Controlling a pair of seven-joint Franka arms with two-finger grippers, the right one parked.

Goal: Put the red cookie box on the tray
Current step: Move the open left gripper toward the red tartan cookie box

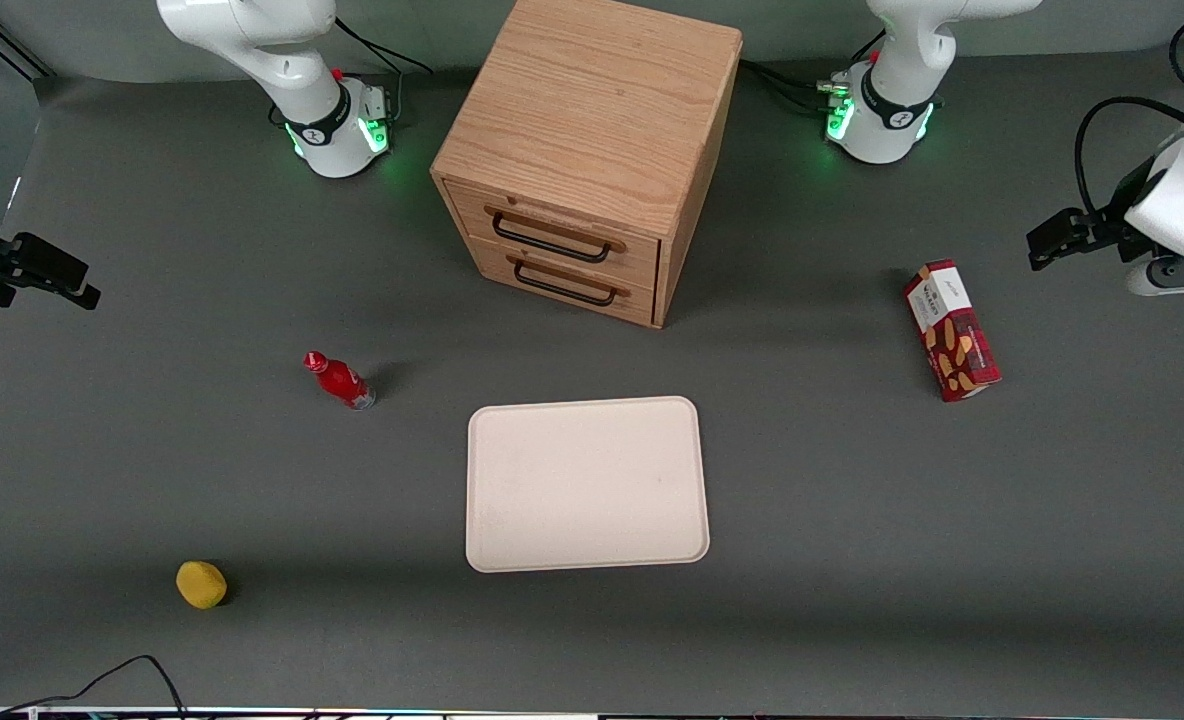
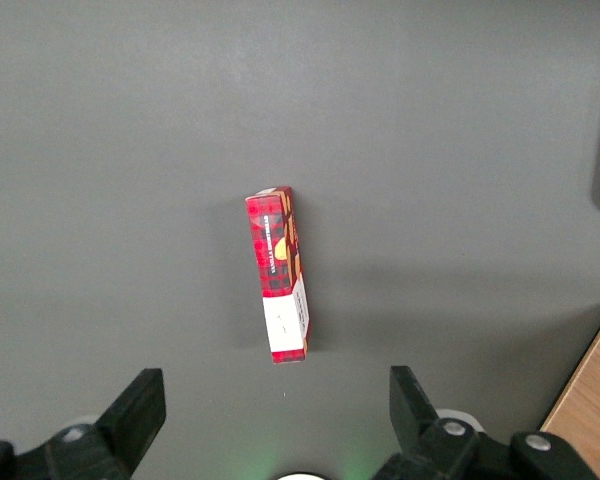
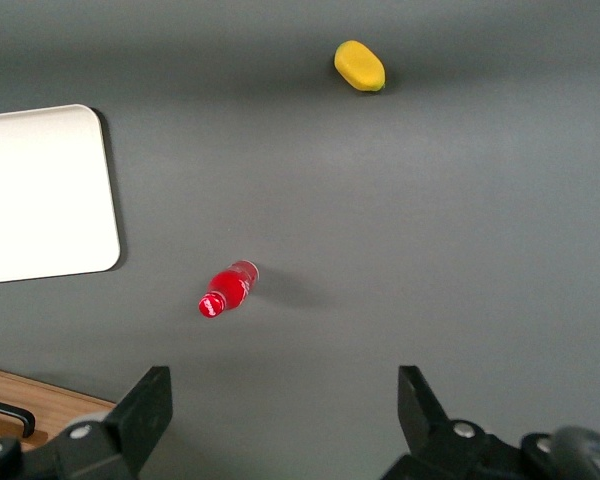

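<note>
Toward the working arm's end of the worktop (image 1: 852,560), lying flat: red cookie box (image 1: 952,330), well apart from tray (image 1: 586,484). Probably light, stiff cardboard, crushable; best pinched across narrow sides, mid-length. Above, empty tool (image 2: 277,425), fingers spread wide.

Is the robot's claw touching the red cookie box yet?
Apart. The left wrist view shows the open gripper hanging above the red cookie box, bare table between its fingers and the box. The front view shows the gripper off to one side of the box.
</note>
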